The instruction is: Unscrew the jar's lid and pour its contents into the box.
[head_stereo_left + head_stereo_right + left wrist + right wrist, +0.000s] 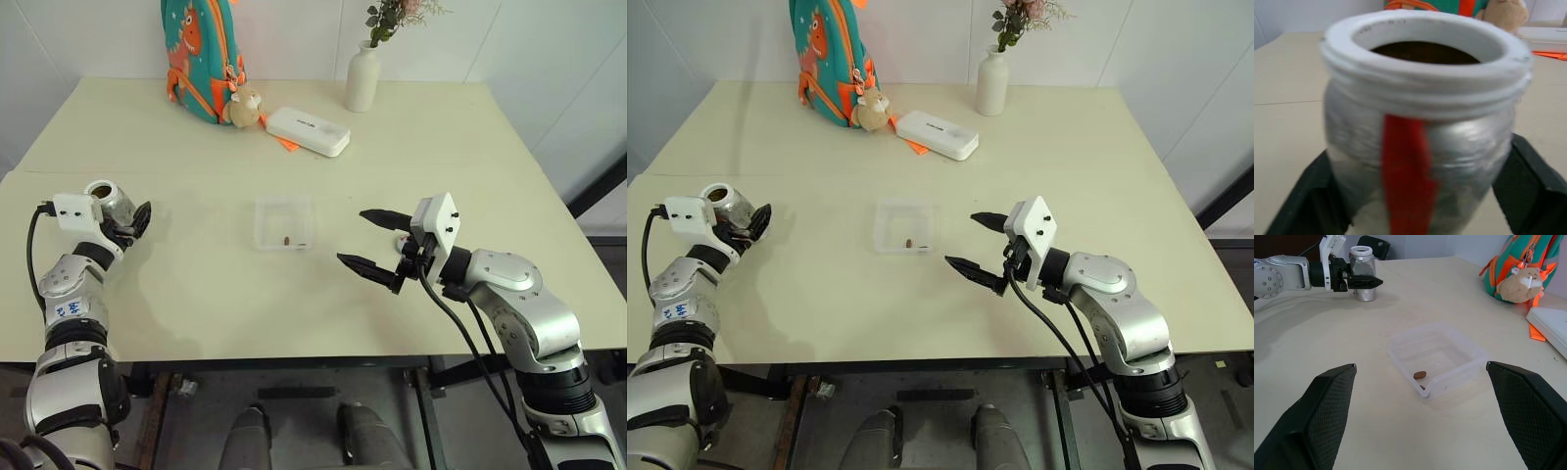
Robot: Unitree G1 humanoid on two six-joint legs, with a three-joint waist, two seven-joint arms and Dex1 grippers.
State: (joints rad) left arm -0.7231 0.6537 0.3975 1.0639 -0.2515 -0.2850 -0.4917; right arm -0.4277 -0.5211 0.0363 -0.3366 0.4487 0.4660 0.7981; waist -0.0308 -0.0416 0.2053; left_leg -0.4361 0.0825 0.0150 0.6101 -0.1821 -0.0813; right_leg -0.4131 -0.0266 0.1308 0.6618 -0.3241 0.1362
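The jar [110, 203] stands upright on the table near its left edge, silvery with a red strip and a white threaded rim, its mouth uncovered. My left gripper [125, 217] is open, one finger [1300, 196] on each side of the jar's lower body. The lid lies on the table under my right gripper, partly hidden by it. The clear box [284, 223] sits at the table's middle with a small brown bit [1420, 375] of the contents on its floor. My right gripper [351, 236] hovers open just right of the box, holding nothing.
At the back of the table stand a teal and orange backpack [201, 54] with a plush toy [245, 106], a white oblong case [308, 130] and a white vase with flowers [361, 78]. The table's front edge [294, 358] runs below both arms.
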